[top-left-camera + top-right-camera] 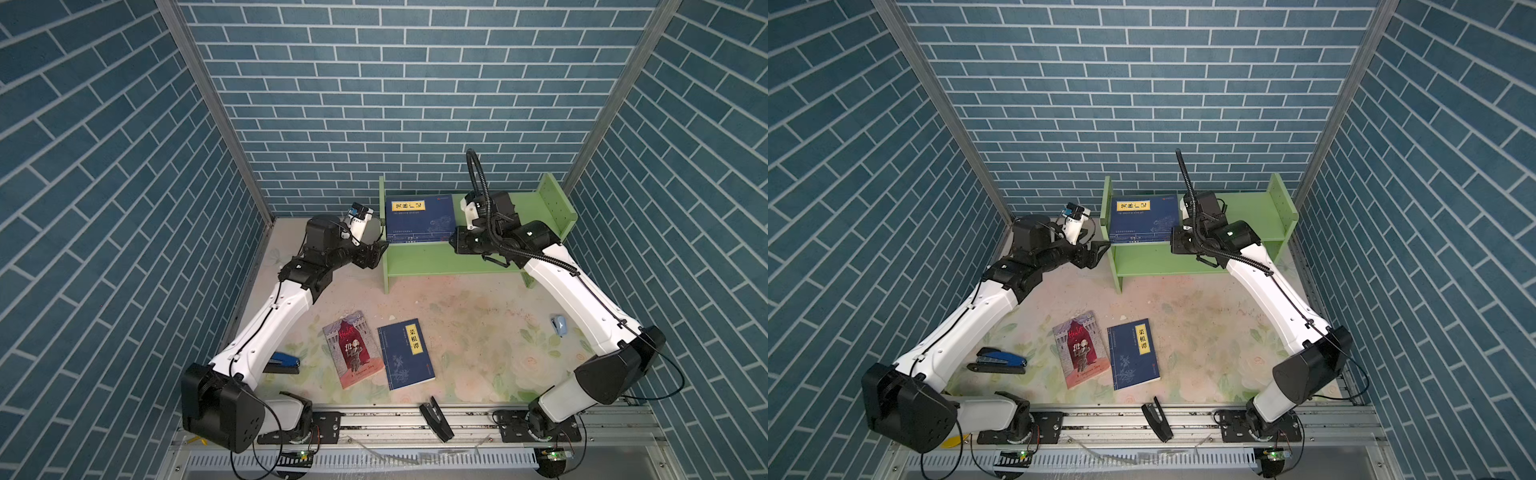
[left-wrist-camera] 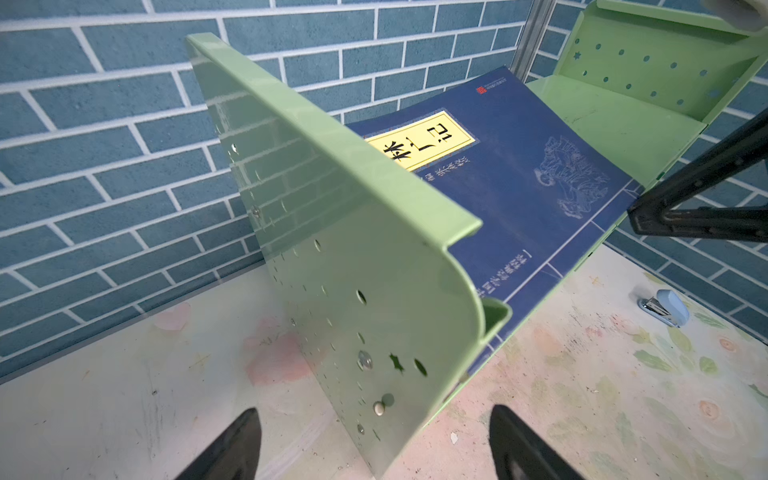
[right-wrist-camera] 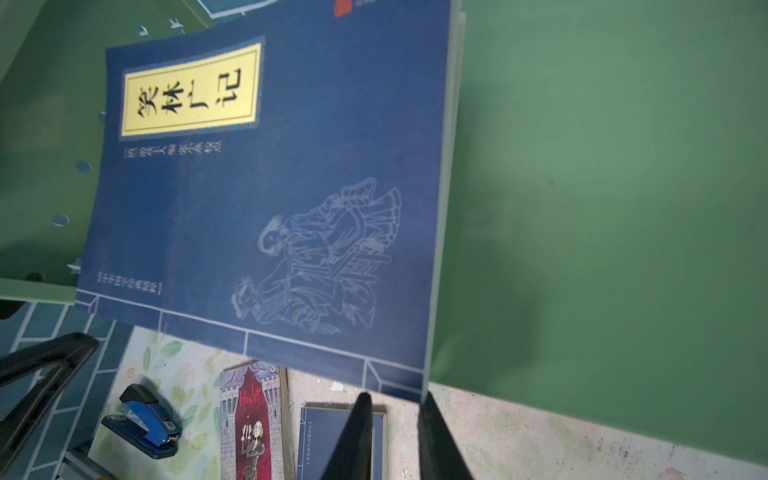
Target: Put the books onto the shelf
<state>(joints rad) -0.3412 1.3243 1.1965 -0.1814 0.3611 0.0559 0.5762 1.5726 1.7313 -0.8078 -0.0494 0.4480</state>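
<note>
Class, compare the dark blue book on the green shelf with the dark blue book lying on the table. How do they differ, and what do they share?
Place: the shelf book lies on the shelf's upper tier; the table book lies flat on the table.
Handling: the right gripper is at the shelf book's corner; no gripper is near the table book.
Shared: dark blue covers with yellow title labels.

I see one dark blue book (image 1: 419, 218) flat on the green shelf (image 1: 436, 262), upper tier, left end; the red-and-grey book (image 1: 353, 349) and second blue book (image 1: 406, 355) lie flat on the counter (image 1: 478, 332).
</note>
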